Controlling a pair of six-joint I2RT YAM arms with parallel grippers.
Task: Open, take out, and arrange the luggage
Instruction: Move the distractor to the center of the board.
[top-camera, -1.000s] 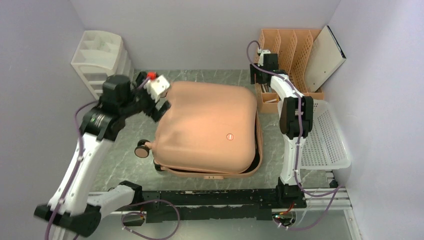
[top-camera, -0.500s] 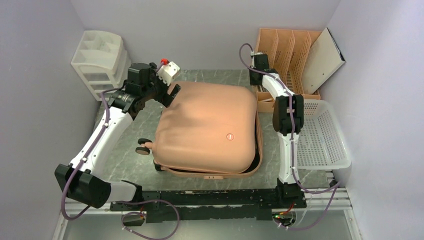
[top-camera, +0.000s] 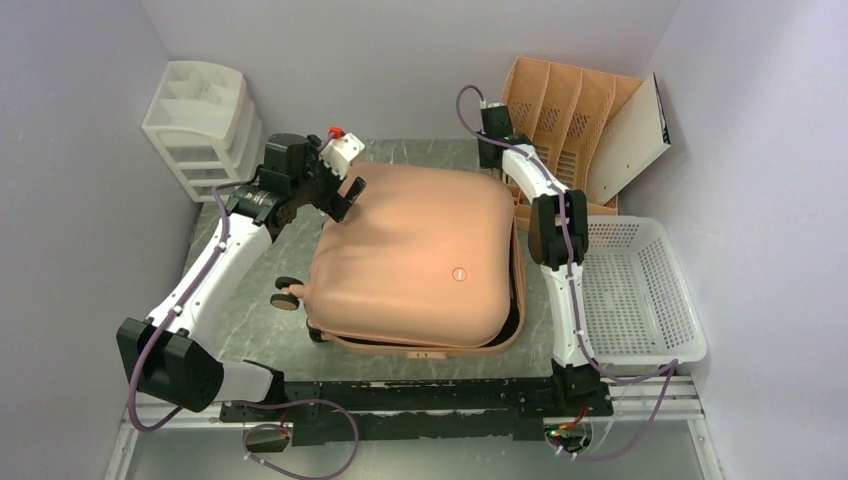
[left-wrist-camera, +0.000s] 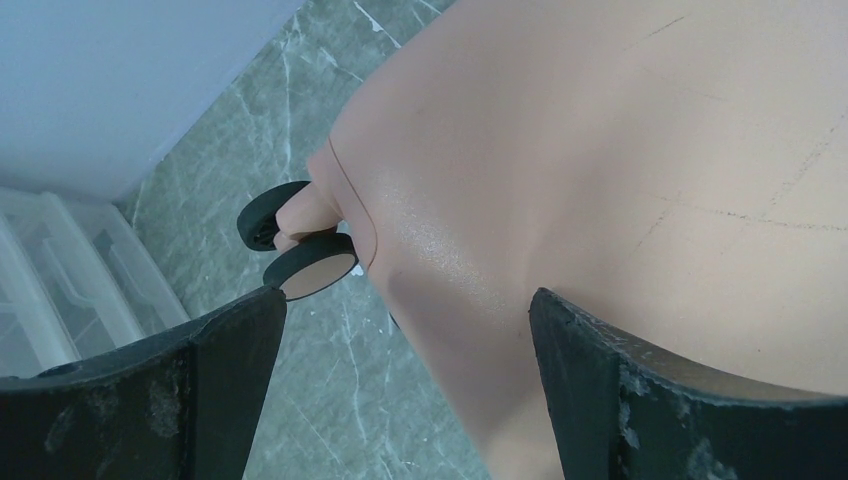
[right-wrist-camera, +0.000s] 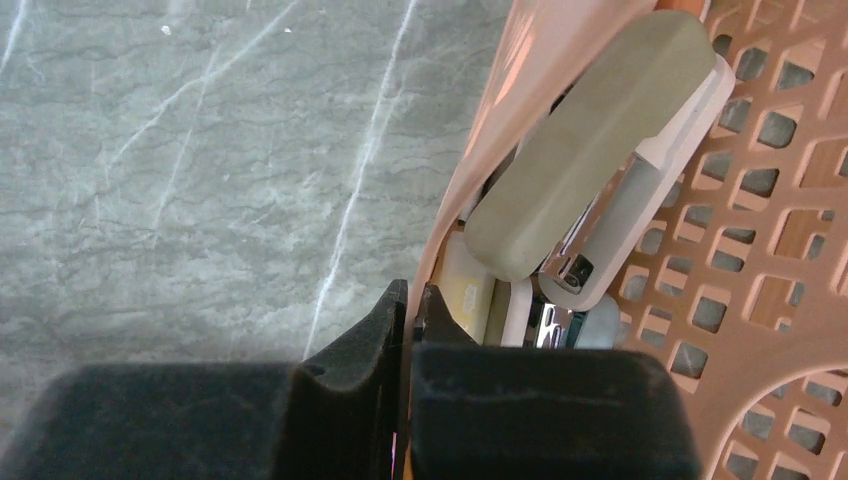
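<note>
Your luggage (top-camera: 415, 260) lies flat in the middle of the table (top-camera: 250, 290), pink shell up and logo (top-camera: 459, 272) toward the near right. A dark seam shows between the two shells along the right and near edges. Two black wheels (top-camera: 287, 298) stick out at its left side.

Your left gripper (top-camera: 340, 200) hangs over the far-left corner of the luggage with its jaws spread wide and nothing between them. In the left wrist view the shell fills only part of the gap below the fingers (left-wrist-camera: 230, 380), and you cannot tell whether they touch it.

Your right gripper (top-camera: 490, 152) is off the luggage, reached out to the orange rack (top-camera: 560, 110) at the far right. Its jaws are clamped tight — in the right wrist view the rack's thin wall runs straight in between the fingertips, so it is pinching that edge. The rack stands tilted, with a white board (top-camera: 630, 140) leaning in its right end. Inside it, just beyond the fingers, lies a grey-green stapler (right-wrist-camera: 590, 140).

A white basket (top-camera: 690, 330) sits to the right of the luggage — a white drawer unit (top-camera: 200, 120) stands at the far left.
</note>
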